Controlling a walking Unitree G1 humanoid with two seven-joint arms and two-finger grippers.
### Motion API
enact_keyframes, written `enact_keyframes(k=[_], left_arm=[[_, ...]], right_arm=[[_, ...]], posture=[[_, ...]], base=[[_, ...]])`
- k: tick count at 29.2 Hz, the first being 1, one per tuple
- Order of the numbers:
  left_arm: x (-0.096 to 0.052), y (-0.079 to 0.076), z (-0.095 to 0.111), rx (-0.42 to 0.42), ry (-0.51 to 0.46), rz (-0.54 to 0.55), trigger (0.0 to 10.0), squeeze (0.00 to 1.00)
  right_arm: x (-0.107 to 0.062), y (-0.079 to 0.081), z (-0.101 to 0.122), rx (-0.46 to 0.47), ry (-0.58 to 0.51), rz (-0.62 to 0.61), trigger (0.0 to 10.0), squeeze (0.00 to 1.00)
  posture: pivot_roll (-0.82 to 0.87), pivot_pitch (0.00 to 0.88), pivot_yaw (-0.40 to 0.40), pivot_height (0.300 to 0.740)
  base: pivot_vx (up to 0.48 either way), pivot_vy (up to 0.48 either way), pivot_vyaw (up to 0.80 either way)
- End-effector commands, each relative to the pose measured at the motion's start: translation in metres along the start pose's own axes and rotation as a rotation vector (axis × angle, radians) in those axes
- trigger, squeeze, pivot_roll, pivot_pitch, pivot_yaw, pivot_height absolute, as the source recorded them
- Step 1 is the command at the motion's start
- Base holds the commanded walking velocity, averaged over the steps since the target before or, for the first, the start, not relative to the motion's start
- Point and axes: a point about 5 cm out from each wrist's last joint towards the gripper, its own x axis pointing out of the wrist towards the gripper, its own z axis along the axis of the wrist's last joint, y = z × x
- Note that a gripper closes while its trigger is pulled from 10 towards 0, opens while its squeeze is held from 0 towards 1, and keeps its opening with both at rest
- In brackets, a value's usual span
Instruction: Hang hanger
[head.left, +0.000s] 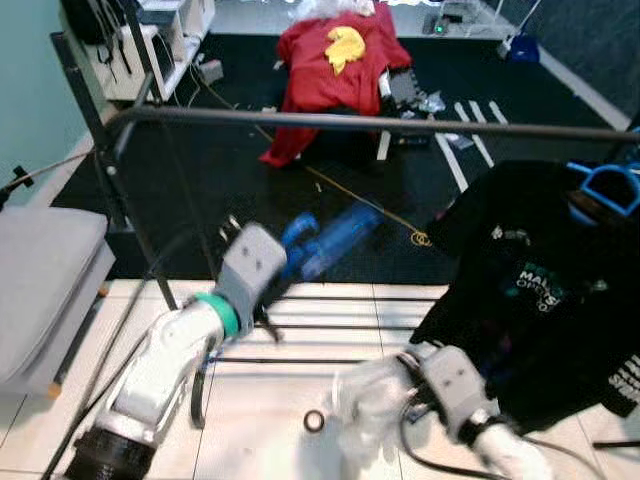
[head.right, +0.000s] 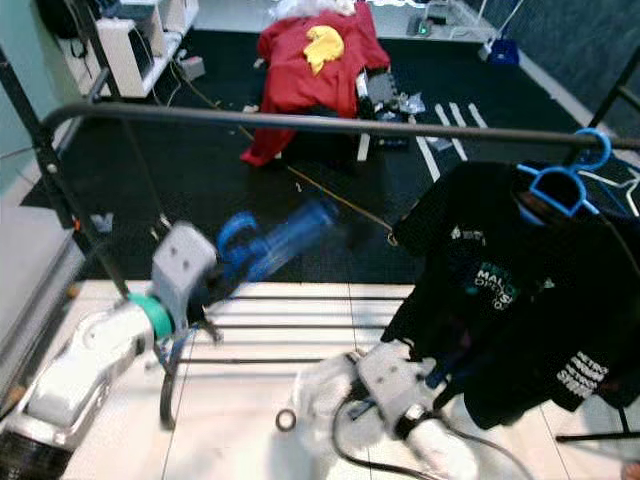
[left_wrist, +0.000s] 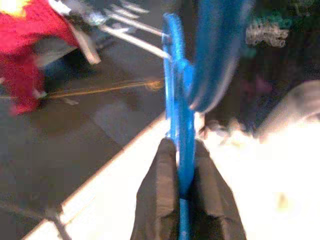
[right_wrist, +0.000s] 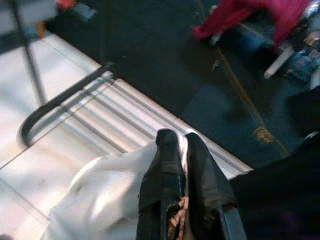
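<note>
Blue hanger (left_wrist: 180, 125) sits clamped in my left gripper (left_wrist: 182, 165), below the rail (head.left: 380, 122) and not yet hooked on. My right gripper (right_wrist: 177, 150) pinches white cloth (right_wrist: 107, 195); hanging remains.

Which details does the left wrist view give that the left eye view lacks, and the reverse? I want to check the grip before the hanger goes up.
Left wrist view: the left gripper has its fingers pinched on the blue hanger.

Left eye view: the rail overhead, the black shirt on another blue hanger, and the right gripper low by white cloth.

Both: the held hanger, the red cloth and the dark carpet.
</note>
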Motion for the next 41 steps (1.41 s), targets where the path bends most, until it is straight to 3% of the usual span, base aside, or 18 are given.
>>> enact_keyframes(k=[1, 3, 5, 6, 12, 15, 18, 21, 22, 23, 24, 25, 26, 28, 29, 33, 40, 41], left_arm=[[0.0, -0.009, 0.001, -0.01, 0.003, -0.045, 10.0, 0.0], [-0.006, -0.017, 0.0, -0.046, 0.006, -0.073, 10.0, 0.0], [-0.006, -0.017, 0.0, -0.046, 0.006, -0.073, 10.0, 0.0], [-0.008, -0.02, 0.0, -0.051, 0.004, -0.083, 10.0, 0.0], [-0.01, -0.019, -0.005, -0.072, 0.007, -0.02, 10.0, 0.0], [-0.015, -0.019, -0.014, -0.036, 0.044, -0.006, 10.0, 0.0], [-0.023, -0.016, -0.019, -0.038, 0.071, 0.005, 10.0, 0.0], [-0.036, -0.012, -0.019, -0.071, 0.069, -0.024, 10.0, 0.0], [-0.036, -0.012, -0.019, -0.071, 0.069, -0.024, 10.0, 0.0], [-0.05, -0.01, -0.017, -0.084, 0.061, -0.075, 10.0, 0.0], [-0.05, -0.01, -0.017, -0.084, 0.061, -0.075, 10.0, 0.0], [-0.054, -0.009, -0.018, -0.077, 0.063, -0.083, 10.0, 0.0], [-0.054, -0.009, -0.018, -0.077, 0.063, -0.083, 10.0, 0.0], [-0.059, -0.008, -0.021, -0.061, 0.067, -0.073, 10.0, 0.0], [-0.059, -0.008, -0.021, -0.061, 0.067, -0.073, 10.0, 0.0], [-0.062, -0.01, -0.018, -0.025, 0.023, -0.088, 10.0, 0.0], [-0.06, -0.017, -0.008, 0.001, -0.024, -0.137, 10.0, 0.0], [-0.058, -0.023, -0.004, 0.043, -0.033, -0.187, 10.0, 0.0]], right_arm=[[0.004, -0.016, 0.022, 0.013, -0.083, -0.053, 10.0, 0.0], [0.017, -0.031, 0.049, 0.123, -0.191, -0.102, 10.0, 0.0], [0.017, -0.031, 0.049, 0.123, -0.191, -0.102, 10.0, 0.0], [0.021, -0.033, 0.057, 0.169, -0.227, -0.113, 10.0, 0.0], [0.031, -0.015, 0.065, 0.182, -0.257, -0.028, 10.0, 0.0], [0.028, -0.008, 0.07, 0.129, -0.246, 0.057, 10.0, 0.0], [0.024, -0.016, 0.07, 0.06, -0.204, 0.075, 10.0, 0.0], [0.021, -0.036, 0.066, 0.023, -0.167, 0.002, 10.0, 0.0], [0.021, -0.036, 0.066, 0.023, -0.167, 0.002, 10.0, 0.0], [0.018, -0.052, 0.072, 0.063, -0.191, -0.067, 10.0, 0.0], [0.018, -0.052, 0.072, 0.063, -0.191, -0.067, 10.0, 0.0], [0.016, -0.058, 0.08, 0.132, -0.235, -0.081, 10.0, 0.0], [0.016, -0.058, 0.08, 0.132, -0.235, -0.081, 10.0, 0.0], [0.01, -0.06, 0.092, 0.23, -0.301, 0.001, 10.0, 0.0], [0.01, -0.06, 0.092, 0.23, -0.301, 0.001, 10.0, 0.0], [-0.009, -0.055, 0.091, 0.212, -0.261, 0.22, 10.0, 0.0], [-0.011, -0.057, 0.09, 0.18, -0.228, 0.265, 10.0, 0.0], [-0.006, -0.063, 0.094, 0.149, -0.232, 0.239, 10.0, 0.0]], posture=[[-0.16, 0.187, 0.07, 0.74], [-0.16, 0.189, 0.074, 0.74], [-0.16, 0.189, 0.074, 0.74], [-0.16, 0.189, 0.074, 0.74], [-0.14, 0.189, 0.073, 0.74], [-0.14, 0.191, 0.074, 0.74], [-0.14, 0.192, 0.076, 0.74], [-0.15, 0.198, 0.083, 0.74], [-0.15, 0.198, 0.083, 0.74], [-0.15, 0.201, 0.084, 0.74], [-0.15, 0.201, 0.084, 0.74], [-0.15, 0.201, 0.084, 0.74], [-0.15, 0.201, 0.084, 0.74], [-0.14, 0.202, 0.085, 0.74], [-0.14, 0.202, 0.085, 0.74], [-0.14, 0.201, 0.08, 0.74], [-0.14, 0.199, 0.079, 0.74], [-0.15, 0.198, 0.08, 0.74]], base=[[0.0, 0.0, 0.0], [0.0, 0.0, 0.0], [0.0, 0.0, 0.0], [0.0, 0.0, 0.0], [0.0, 0.0, 0.0], [0.0, 0.0, 0.0], [0.0, 0.0, 0.0], [0.0, 0.0, 0.0], [0.0, 0.0, 0.0], [0.0, 0.0, 0.0], [0.0, 0.0, 0.0], [0.0, 0.0, 0.0], [0.0, 0.0, 0.0], [0.0, 0.0, 0.0], [0.0, 0.0, 0.0], [0.0, 0.0, 0.0], [0.0, 0.0, 0.0], [0.0, 0.0, 0.0]])
